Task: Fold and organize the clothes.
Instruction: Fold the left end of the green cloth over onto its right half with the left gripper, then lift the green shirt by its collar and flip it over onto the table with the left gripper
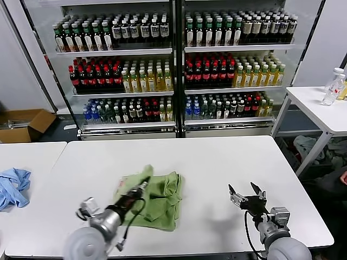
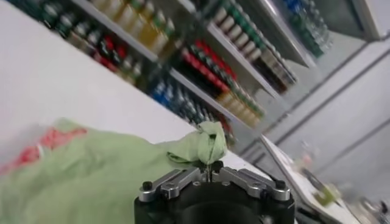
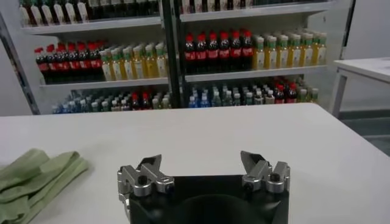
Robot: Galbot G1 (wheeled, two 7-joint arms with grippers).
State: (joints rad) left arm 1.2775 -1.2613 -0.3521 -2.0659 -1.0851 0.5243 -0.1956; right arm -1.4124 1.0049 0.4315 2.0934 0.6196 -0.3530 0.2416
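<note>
The sage-green shirt (image 1: 157,201) lies bunched and partly folded on the white table (image 1: 217,162), left of its middle. My left gripper (image 1: 145,184) is over the shirt's far left part, shut on a pinched fold of the green cloth (image 2: 207,143), which it holds lifted. A red-and-white patch (image 2: 36,146) shows on the shirt in the left wrist view. My right gripper (image 1: 246,192) is open and empty, low over the bare table to the right of the shirt. The shirt's edge (image 3: 36,176) shows in the right wrist view.
A light blue garment (image 1: 13,187) lies on a second table at the far left. Shelves of bottles (image 1: 173,59) stand behind the table. A side table with bottles (image 1: 331,97) is at the far right. A cardboard box (image 1: 24,124) is on the floor at the left.
</note>
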